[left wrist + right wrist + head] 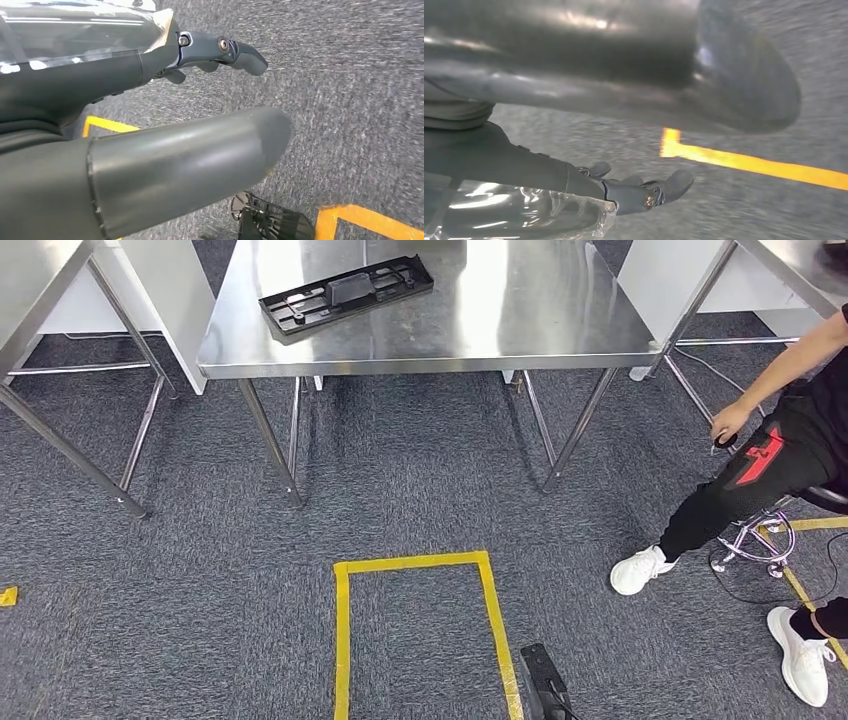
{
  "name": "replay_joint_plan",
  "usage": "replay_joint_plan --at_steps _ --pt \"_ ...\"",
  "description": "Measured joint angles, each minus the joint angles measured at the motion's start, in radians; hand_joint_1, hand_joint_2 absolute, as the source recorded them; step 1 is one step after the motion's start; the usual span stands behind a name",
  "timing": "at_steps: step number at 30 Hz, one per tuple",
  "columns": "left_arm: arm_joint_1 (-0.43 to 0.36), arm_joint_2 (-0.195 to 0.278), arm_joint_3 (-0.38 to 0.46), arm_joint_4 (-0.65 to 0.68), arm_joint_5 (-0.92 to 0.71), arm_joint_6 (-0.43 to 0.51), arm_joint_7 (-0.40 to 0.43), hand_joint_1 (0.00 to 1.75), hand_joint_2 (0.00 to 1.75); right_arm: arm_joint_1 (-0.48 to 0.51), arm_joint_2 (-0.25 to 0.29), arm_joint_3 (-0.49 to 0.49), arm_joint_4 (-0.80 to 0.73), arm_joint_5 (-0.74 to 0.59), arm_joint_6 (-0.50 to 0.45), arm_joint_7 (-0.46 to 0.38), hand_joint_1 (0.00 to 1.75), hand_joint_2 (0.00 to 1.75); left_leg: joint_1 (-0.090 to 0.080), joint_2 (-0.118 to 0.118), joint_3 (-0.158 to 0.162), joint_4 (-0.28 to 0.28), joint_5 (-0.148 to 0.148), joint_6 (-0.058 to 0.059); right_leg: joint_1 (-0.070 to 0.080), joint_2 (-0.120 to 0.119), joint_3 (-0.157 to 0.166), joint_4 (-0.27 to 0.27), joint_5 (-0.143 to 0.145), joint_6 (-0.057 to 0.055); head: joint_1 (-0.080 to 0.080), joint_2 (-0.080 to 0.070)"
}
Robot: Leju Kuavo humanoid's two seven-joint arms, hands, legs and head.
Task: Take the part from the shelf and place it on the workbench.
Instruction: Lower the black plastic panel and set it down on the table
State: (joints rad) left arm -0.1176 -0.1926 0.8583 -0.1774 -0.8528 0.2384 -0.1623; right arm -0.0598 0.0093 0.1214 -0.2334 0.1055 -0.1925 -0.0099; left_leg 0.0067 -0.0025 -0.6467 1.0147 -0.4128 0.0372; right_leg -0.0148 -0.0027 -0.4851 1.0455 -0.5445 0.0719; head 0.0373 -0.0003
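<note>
The black plastic part (345,295), a long flat frame with ribs and holes, lies on the steel workbench (480,310) toward its left side, in the head view. My left hand (150,125) hangs over the grey carpet, thumb and fingers held apart with nothing between them. My right hand (599,90) also hangs above the carpet, fingers stretched out and holding nothing. Both hands are far from the part.
A yellow tape rectangle (420,625) marks the carpet in front of the workbench. More steel tables stand at left (40,280) and right (800,265). A person (770,460) sits on a stool (765,535) at the right, legs stretched out onto the floor.
</note>
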Motion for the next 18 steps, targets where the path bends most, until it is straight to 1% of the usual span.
replay_joint_plan --at_steps 1,2,3,4,5,6,7,8,9,10,11,12,13,14,15,16,17,18 --pt "0.003 -0.001 0.000 0.000 0.000 0.000 -0.011 0.00 0.00 0.001 0.000 0.000 0.007 0.009 0.003 0.010 0.00 0.00 -0.001 0.001 -0.003 -0.002 0.010 -0.006 0.004 0.001 0.033 -0.055 -0.003 -0.007 0.000 0.000" --pt "0.007 -0.001 0.000 0.000 -0.001 0.000 -0.019 0.00 0.00 0.002 0.001 0.002 0.013 0.020 0.007 0.022 0.00 0.00 -0.001 0.002 -0.004 -0.004 0.019 -0.012 0.009 0.003 0.047 -0.084 -0.009 -0.014 -0.001 0.000" --pt "0.011 -0.002 0.000 0.000 -0.002 0.000 -0.024 0.00 0.00 0.005 0.001 0.006 0.020 0.032 0.012 0.036 0.00 0.00 -0.001 0.002 -0.004 -0.007 0.030 -0.018 0.013 0.005 0.044 -0.089 -0.005 -0.021 -0.002 0.000" --pt "0.015 -0.002 0.000 0.000 -0.004 0.000 -0.027 0.00 0.00 0.007 0.002 0.011 0.027 0.043 0.017 0.050 0.00 0.00 0.000 0.001 -0.007 -0.008 0.033 -0.024 0.007 0.005 0.034 -0.087 0.004 -0.029 -0.002 0.000" --pt "0.019 -0.002 0.000 0.001 -0.006 0.000 -0.028 0.00 0.00 0.009 0.003 0.016 0.033 0.050 0.022 0.064 0.00 0.00 0.002 0.001 -0.014 0.000 0.017 -0.029 0.003 0.004 0.025 -0.087 0.013 -0.038 -0.002 0.000" --pt "0.022 -0.002 0.000 0.001 -0.007 0.000 -0.028 0.00 0.00 0.011 0.004 0.020 0.036 0.053 0.025 0.074 0.00 0.00 0.003 0.000 -0.024 0.023 -0.019 -0.035 -0.002 0.002 0.014 -0.087 0.024 -0.051 -0.003 0.000" --pt "0.024 -0.002 0.000 0.001 -0.008 0.000 -0.028 0.00 0.00 0.011 0.004 0.022 0.039 0.054 0.026 0.080 0.00 0.00 0.005 0.000 -0.037 0.068 -0.075 -0.039 -0.006 0.000 0.002 -0.087 0.036 -0.061 -0.003 0.000" --pt "0.025 -0.002 0.000 0.001 -0.009 0.000 -0.028 0.00 0.00 0.011 0.004 0.024 0.040 0.053 0.026 0.084 0.00 0.00 0.006 0.000 -0.050 0.129 -0.134 -0.044 -0.003 -0.003 -0.009 -0.086 0.048 -0.068 -0.004 0.000" --pt "0.025 -0.002 0.000 0.001 -0.009 0.000 -0.028 0.00 0.00 0.012 0.004 0.024 0.042 0.053 0.026 0.086 0.00 0.00 0.007 0.000 -0.060 0.196 -0.178 -0.047 -0.001 -0.004 -0.022 -0.085 0.060 -0.071 -0.004 0.000" --pt "0.025 -0.002 0.000 0.001 -0.010 0.000 -0.028 0.00 0.00 0.012 0.004 0.025 0.044 0.053 0.026 0.087 0.00 0.00 0.007 -0.001 -0.063 0.251 -0.195 -0.050 0.000 -0.005 -0.036 -0.083 0.072 -0.071 -0.004 0.000" --pt "0.025 -0.002 0.000 0.001 -0.011 0.000 -0.028 0.00 0.00 0.012 0.004 0.025 0.045 0.053 0.026 0.088 0.00 0.00 0.009 0.000 -0.054 0.283 -0.185 -0.052 0.001 -0.006 -0.051 -0.079 0.083 -0.069 -0.004 0.000" --pt "0.025 -0.002 0.000 0.001 -0.012 0.000 -0.028 0.00 0.00 0.012 0.004 0.026 0.046 0.053 0.025 0.089 0.00 0.00 0.010 0.000 -0.030 0.282 -0.158 -0.054 0.001 -0.007 -0.069 -0.073 0.092 -0.066 -0.004 0.000" --pt "0.025 -0.002 0.000 0.001 -0.014 0.000 -0.029 0.00 0.00 0.013 0.004 0.026 0.047 0.053 0.024 0.090 0.00 0.00 0.013 0.000 0.011 0.246 -0.129 -0.055 0.001 -0.007 -0.087 -0.064 0.099 -0.062 -0.004 0.000" --pt "0.024 -0.002 0.000 0.001 -0.015 0.000 -0.030 0.00 0.00 0.013 0.004 0.027 0.048 0.054 0.022 0.090 0.00 0.00 0.016 -0.001 0.067 0.182 -0.117 -0.055 0.001 -0.007 -0.102 -0.054 0.105 -0.057 -0.005 0.000" --pt "0.022 -0.002 -0.001 0.001 -0.017 0.001 -0.031 0.00 0.00 0.013 0.004 0.028 0.048 0.054 0.020 0.090 0.00 0.00 0.016 -0.003 0.123 0.106 -0.120 -0.054 0.002 -0.007 -0.116 -0.043 0.111 -0.051 -0.004 0.000" --pt "0.020 -0.003 -0.001 0.001 -0.017 0.001 -0.032 0.00 0.00 0.012 0.004 0.029 0.049 0.055 0.018 0.090 0.00 0.00 0.015 -0.005 0.164 0.044 -0.133 -0.051 0.003 -0.007 -0.126 -0.036 0.117 -0.044 -0.003 0.000" --pt "0.018 -0.003 -0.001 0.001 -0.018 0.001 -0.032 0.00 0.00 0.012 0.004 0.030 0.049 0.055 0.017 0.090 0.00 0.00 0.013 -0.007 0.188 0.003 -0.148 -0.048 0.005 -0.008 -0.132 -0.031 0.124 -0.038 -0.003 0.000" --pt "0.017 -0.003 -0.001 0.001 -0.018 0.001 -0.033 0.00 0.00 0.011 0.004 0.030 0.049 0.056 0.016 0.090 0.00 0.00 0.010 -0.009 0.193 -0.014 -0.154 -0.045 0.006 -0.008 -0.136 -0.029 0.129 -0.033 -0.002 0.000"
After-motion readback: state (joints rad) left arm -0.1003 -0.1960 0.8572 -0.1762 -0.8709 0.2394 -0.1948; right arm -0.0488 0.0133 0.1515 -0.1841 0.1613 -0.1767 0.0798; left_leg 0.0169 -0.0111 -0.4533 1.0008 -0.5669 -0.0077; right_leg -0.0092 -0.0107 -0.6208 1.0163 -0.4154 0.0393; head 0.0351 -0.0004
